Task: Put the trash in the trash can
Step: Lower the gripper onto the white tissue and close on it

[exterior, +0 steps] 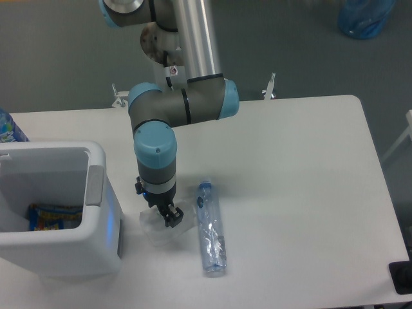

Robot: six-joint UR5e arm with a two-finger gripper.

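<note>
A white desk [302, 167] with rounded corners stands on a grey floor [58, 58], with a blue bag-like object [365, 16] at the far right and part of a blue-labelled bottle [9, 129] at the left edge. The trash can [96, 212] sits at the desk's left front with a colourful packet [51, 215] inside. Just beside it the jaws [166, 215] press down on the crumpled wrapper [158, 228], though the view is too small to tell whether they are closed on it, while the crushed clear bottle [211, 232] lies just right of the wrapper.
</note>
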